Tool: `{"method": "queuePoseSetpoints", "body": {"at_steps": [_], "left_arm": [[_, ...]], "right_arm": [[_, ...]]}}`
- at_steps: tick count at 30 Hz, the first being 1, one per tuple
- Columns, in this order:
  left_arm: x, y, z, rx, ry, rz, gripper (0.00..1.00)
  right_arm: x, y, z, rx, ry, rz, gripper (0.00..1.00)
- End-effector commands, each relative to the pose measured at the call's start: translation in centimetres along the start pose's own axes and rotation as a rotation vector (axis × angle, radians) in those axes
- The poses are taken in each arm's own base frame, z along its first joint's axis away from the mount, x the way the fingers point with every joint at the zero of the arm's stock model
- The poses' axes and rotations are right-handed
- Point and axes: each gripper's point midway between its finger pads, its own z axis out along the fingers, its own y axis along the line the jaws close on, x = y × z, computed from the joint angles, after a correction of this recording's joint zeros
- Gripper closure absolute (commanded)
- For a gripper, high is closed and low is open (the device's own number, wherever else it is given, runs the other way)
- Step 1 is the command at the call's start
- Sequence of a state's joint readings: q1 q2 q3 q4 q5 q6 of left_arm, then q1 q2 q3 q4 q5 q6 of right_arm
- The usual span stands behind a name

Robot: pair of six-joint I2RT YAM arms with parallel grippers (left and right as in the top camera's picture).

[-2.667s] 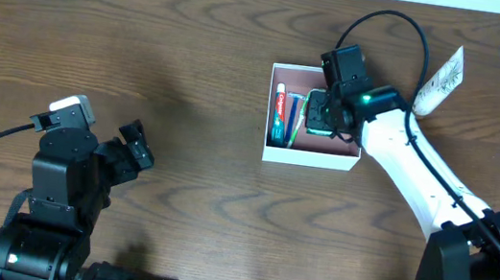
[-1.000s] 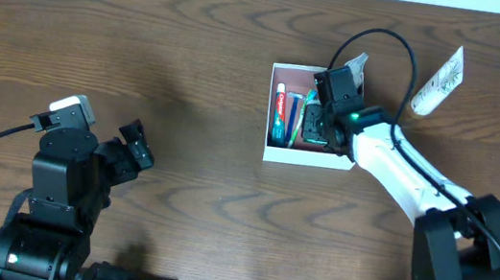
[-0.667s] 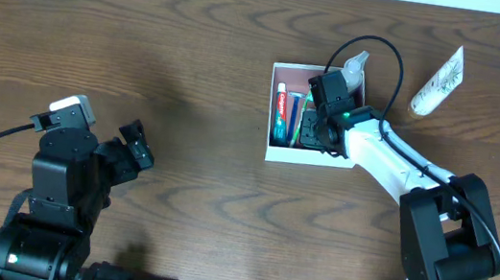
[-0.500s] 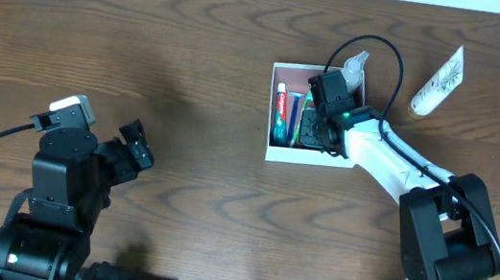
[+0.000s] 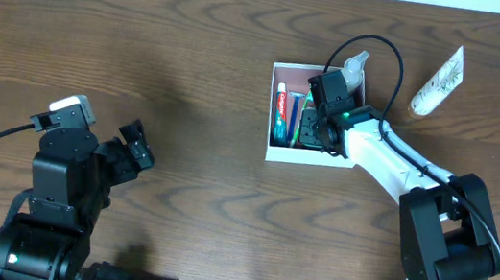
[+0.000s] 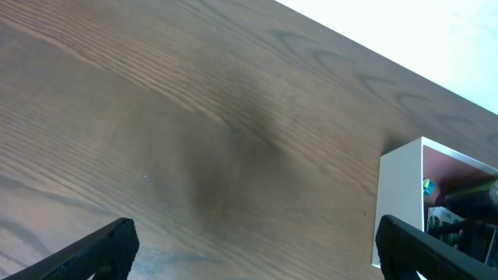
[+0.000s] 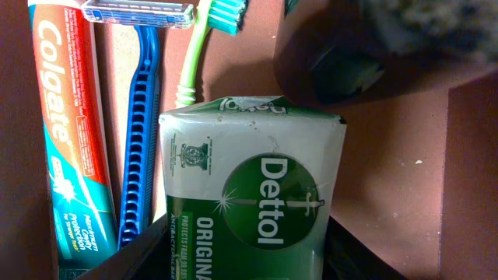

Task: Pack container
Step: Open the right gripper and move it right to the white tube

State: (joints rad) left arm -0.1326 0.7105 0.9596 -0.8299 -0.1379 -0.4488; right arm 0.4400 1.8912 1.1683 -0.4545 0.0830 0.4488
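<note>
The container (image 5: 271, 104), a shallow white-walled box with a dusty pink inside, sits right of the table's middle. It also shows in the left wrist view (image 6: 401, 202). Inside lie a Colgate toothpaste tube (image 7: 66, 117), a blue razor (image 7: 140, 117) and a green toothbrush (image 7: 194, 54). My right gripper (image 5: 315, 124) is down inside the box. Its fingers (image 7: 249, 264) flank a green Dettol packet (image 7: 249, 179) resting on the pink floor beside the razor. My left gripper (image 5: 133, 149) is open and empty at the near left (image 6: 253, 249).
A small clear bottle (image 5: 355, 65) leans at the box's far right corner. A white printed tube (image 5: 439, 80) lies on the table to the right of the box. The right arm's black cable (image 5: 378, 46) loops above the box.
Over the last second my right gripper moved down inside the box with the green packet. Only my right gripper's fingers moved, opening slightly, in the last half second. The left arm is still.
</note>
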Motion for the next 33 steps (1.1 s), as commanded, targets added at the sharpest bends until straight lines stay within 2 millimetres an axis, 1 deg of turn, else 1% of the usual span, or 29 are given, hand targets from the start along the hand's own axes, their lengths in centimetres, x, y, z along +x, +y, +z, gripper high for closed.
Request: {"method": "queuePoseSetpoints", "body": {"at_steps": [1, 6, 11, 14, 18, 22, 26, 28, 30, 33], "left_arm": [[-0.1, 0.1, 0.0, -0.006, -0.005, -0.011, 0.02], [-0.1, 0.1, 0.0, -0.006, -0.005, -0.011, 0.02], [-0.1, 0.1, 0.0, -0.006, -0.005, -0.011, 0.02], [-0.1, 0.1, 0.0, -0.006, -0.005, -0.011, 0.02], [-0.1, 0.1, 0.0, -0.006, -0.005, -0.011, 0.02], [-0.1, 0.1, 0.0, -0.006, -0.005, -0.011, 0.02], [-0.1, 0.1, 0.0, -0.006, -0.005, -0.011, 0.02], [-0.1, 0.1, 0.0, -0.006, -0.004, -0.011, 0.02], [-0.1, 0.1, 0.0, -0.006, -0.005, -0.011, 0.02], [-0.1, 0.1, 0.0, -0.006, -0.005, -0.011, 0.02]], "right_arm": [[-0.2, 0.1, 0.0, 0.009, -0.014, 0.013, 0.47], [-0.6, 0.3, -0.6, 0.0, -0.025, 0.014, 0.46], [-1.2, 0.5, -1.8, -0.011, -0.047, 0.016, 0.44], [-1.6, 0.6, -2.8, -0.02, -0.066, 0.018, 0.43], [-2.4, 0.8, -4.8, -0.043, -0.101, 0.021, 0.43], [-3.1, 1.9, -7.6, -0.117, -0.136, 0.011, 0.42], [-3.9, 2.5, -11.1, -0.178, -0.195, 0.013, 0.41], [-4.3, 2.9, -13.1, -0.214, -0.23, 0.012, 0.41], [-4.8, 3.1, -15.6, -0.25, -0.279, 0.003, 0.41], [-5.5, 2.6, -19.7, -0.268, -0.378, -0.027, 0.39]]}}
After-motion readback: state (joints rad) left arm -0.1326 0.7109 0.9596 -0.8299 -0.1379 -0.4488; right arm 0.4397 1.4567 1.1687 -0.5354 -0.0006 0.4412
